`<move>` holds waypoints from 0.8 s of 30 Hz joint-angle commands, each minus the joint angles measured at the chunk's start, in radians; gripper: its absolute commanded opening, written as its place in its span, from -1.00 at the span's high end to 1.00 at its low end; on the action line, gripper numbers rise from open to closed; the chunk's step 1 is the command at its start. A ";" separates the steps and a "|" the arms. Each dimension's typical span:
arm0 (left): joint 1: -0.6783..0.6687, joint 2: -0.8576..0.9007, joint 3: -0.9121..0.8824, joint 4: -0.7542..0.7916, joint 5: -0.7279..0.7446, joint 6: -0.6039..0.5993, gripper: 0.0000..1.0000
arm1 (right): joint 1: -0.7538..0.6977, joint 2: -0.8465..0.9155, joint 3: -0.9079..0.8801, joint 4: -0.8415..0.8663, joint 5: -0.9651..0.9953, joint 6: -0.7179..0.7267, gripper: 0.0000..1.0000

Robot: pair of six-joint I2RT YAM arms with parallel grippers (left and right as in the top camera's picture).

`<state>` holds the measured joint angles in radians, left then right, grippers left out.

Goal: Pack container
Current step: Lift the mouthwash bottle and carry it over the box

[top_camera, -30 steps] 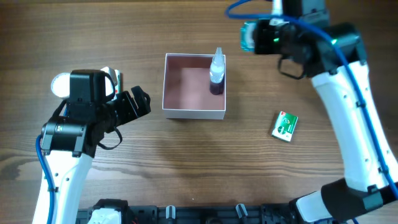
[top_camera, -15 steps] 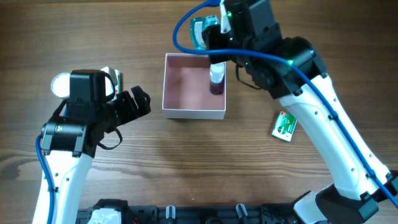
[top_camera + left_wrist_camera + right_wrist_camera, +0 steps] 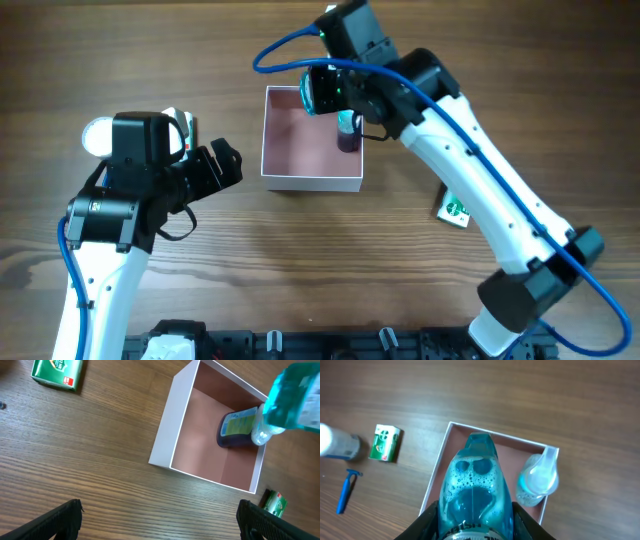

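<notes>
Your right tool (image 3: 475, 522) grips a teal liquid bottle (image 3: 475, 487), its base cut off, above the container (image 3: 311, 182) mid-bench. Inside stands 1 dark bottle (image 3: 537, 477). Your left tool (image 3: 222, 165) hangs wide, its fingertips (image 3: 65, 516) barely in frame.

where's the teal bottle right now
The teal bottle is held in the right gripper above the container, beside the purple-based bottle.

A brown wood-grain tabletop (image 3: 300, 260) fills every view, its grain streaked darker in places. The light is even and soft. A black rail (image 3: 300, 345) runs along the near edge.
</notes>
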<state>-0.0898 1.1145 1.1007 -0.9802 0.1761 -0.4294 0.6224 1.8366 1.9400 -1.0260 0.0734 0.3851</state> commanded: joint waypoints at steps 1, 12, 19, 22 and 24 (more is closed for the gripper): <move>-0.004 0.000 0.022 0.003 -0.010 -0.013 -0.99 | 0.005 0.018 0.024 0.007 -0.016 0.063 0.92; -0.004 0.000 0.022 0.003 -0.010 -0.013 -1.00 | 0.005 0.118 0.024 0.019 -0.021 0.115 0.92; -0.004 0.000 0.022 0.003 -0.010 -0.013 -1.00 | 0.005 0.168 0.024 0.019 -0.010 0.149 0.92; -0.004 0.000 0.022 0.003 -0.010 -0.013 -1.00 | 0.005 0.183 0.024 0.021 0.005 0.173 0.91; -0.004 0.000 0.022 0.003 -0.010 -0.013 -1.00 | 0.005 0.190 0.024 0.020 0.011 0.181 0.91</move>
<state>-0.0898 1.1145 1.1007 -0.9802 0.1761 -0.4290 0.6224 2.0140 1.9400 -1.0199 0.0605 0.5247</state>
